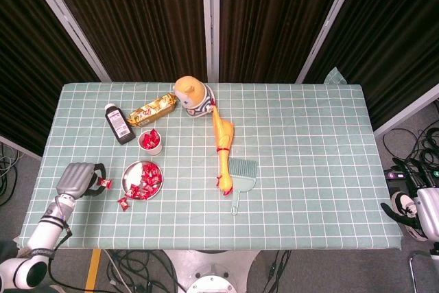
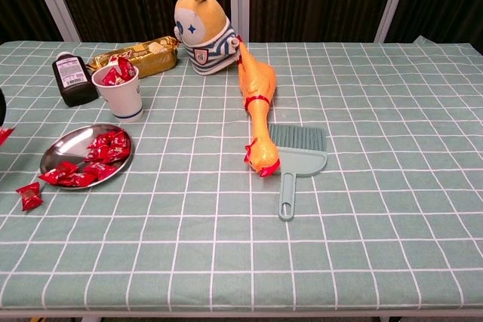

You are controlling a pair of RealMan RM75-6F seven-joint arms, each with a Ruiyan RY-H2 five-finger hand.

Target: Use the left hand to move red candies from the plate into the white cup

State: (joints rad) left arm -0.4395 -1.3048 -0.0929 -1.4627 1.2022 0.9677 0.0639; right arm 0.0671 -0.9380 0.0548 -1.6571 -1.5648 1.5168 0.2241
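left hand (image 1: 75,178) pinches one red candy (image 1: 105,182) at 9 o'clock of the steel plate (image 1: 129,174) | plate holds more red candies (image 1: 148,176), white cup (image 1: 150,142) at its 12 o'clock also has some | loose candy (image 1: 124,202) on tablecloth at plate's 7 o'clock | right hand (image 1: 411,209) off table at 3 o'clock, grip cannot be told

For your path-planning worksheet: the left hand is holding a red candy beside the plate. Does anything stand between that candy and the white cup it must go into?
Nothing visible blocks it. The left hand holds a red candy left of the plate; the white cup stands beyond the plate, mouth open. The dark bottle sits left of the cup, off the direct line.
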